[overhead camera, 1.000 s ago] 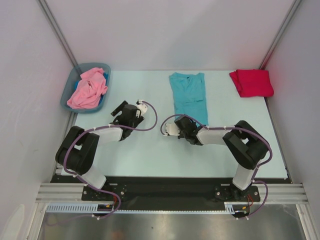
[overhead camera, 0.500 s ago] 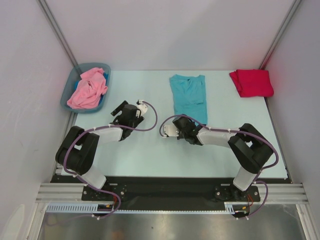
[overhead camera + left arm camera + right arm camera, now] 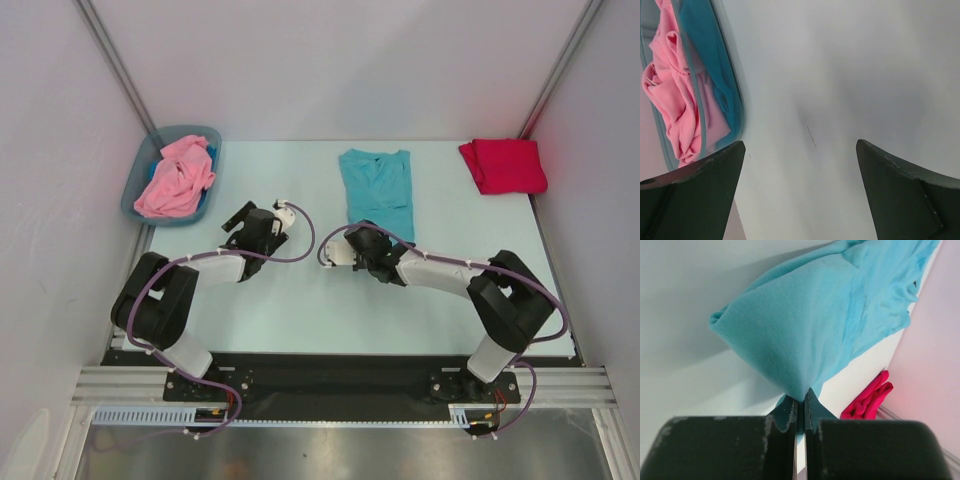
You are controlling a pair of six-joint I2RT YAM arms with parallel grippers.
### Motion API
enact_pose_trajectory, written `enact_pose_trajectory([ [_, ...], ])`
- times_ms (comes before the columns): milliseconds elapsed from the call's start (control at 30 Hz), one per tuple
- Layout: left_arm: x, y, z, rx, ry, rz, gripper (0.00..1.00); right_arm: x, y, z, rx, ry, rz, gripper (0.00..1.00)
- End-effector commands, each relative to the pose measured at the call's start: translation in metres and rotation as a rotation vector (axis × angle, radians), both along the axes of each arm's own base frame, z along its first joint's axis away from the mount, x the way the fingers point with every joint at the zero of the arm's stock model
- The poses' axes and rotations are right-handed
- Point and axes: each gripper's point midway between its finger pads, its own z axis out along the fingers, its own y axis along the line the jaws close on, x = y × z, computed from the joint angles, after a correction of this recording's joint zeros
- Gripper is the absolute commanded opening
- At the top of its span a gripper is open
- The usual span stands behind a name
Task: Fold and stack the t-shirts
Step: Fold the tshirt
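The teal t-shirt (image 3: 377, 188) is laid lengthwise at the far middle of the tabletop (image 3: 300, 300), folded into a narrow strip. Its near end is pinched by the right jaws, which are closed tight on a corner of the cloth. In the right wrist view the fabric is seen drawn up from the surface into a peaked fold that tapers into the slit between the two fingers (image 3: 740, 450), and a shadow is cast beneath the lifted part. The crimson t-shirt (image 3: 503, 165) is placed at the far right corner, folded into a compact block and well apart from the teal one; a strip of it is also caught in the right wrist view, beyond the teal cloth. The pink t-shirt (image 3: 175, 178) is heaped, crumpled and unfolded, in the grey-blue bin (image 3: 128, 203) at the far left corner. Something blue is glimpsed beside it inside the bin, but what it is cannot be told. The left jaws are held wide apart with nothing between them, over bare tabletop just near and to the right of the bin. In the left wrist view the bin's rim and the pink cloth are seen at the left, and only pale surface is framed between the two dark fingertips (image 3: 690, 200).
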Motion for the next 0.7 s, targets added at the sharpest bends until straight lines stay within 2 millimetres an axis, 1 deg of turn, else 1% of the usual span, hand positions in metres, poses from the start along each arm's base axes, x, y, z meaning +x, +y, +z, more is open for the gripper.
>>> enact_pose_trajectory([
  [0,0.003,0.000,0.011,-0.018,-0.039,-0.002,1.00,0.003,0.005,0.043,0.036,-0.067,0.005,0.00],
  [100,0.003,0.000,0.010,-0.014,-0.036,-0.002,1.00,-0.007,0.005,0.053,0.042,-0.056,0.021,0.00],
  [167,0.004,0.000,0.010,-0.013,-0.038,-0.002,1.00,-0.015,0.004,0.054,0.031,-0.037,0.031,0.00],
  [200,0.003,0.000,0.010,-0.011,-0.035,-0.002,1.00,-0.018,0.006,0.059,0.037,-0.040,0.040,0.00],
  [400,0.003,0.001,0.011,-0.011,-0.036,-0.002,1.00,-0.040,0.006,0.070,0.027,-0.007,0.075,0.00],
  [433,0.003,0.000,0.010,-0.009,-0.035,-0.005,1.00,-0.044,0.008,0.076,0.037,-0.009,0.087,0.00],
  [467,0.003,0.001,0.010,-0.009,-0.035,-0.003,0.99,-0.051,0.007,0.074,0.019,0.015,0.099,0.00],
  [500,0.003,0.001,0.010,-0.008,-0.033,-0.003,0.99,-0.055,0.007,0.076,0.022,0.019,0.101,0.00],
  [533,0.003,0.000,0.010,-0.007,-0.033,-0.005,1.00,-0.060,0.011,0.082,0.033,0.013,0.117,0.00],
  [567,0.003,0.001,0.010,-0.009,-0.035,-0.003,1.00,-0.066,0.009,0.082,0.019,0.028,0.125,0.00],
  [600,0.004,0.001,0.010,-0.008,-0.034,-0.004,1.00,-0.074,0.011,0.087,0.018,0.035,0.140,0.00],
  [633,0.004,0.001,0.010,-0.008,-0.034,-0.004,1.00,-0.074,0.011,0.087,0.021,0.036,0.137,0.00],
  [667,0.004,0.000,0.010,-0.008,-0.034,-0.005,1.00,-0.081,0.012,0.091,0.022,0.044,0.156,0.00],
])
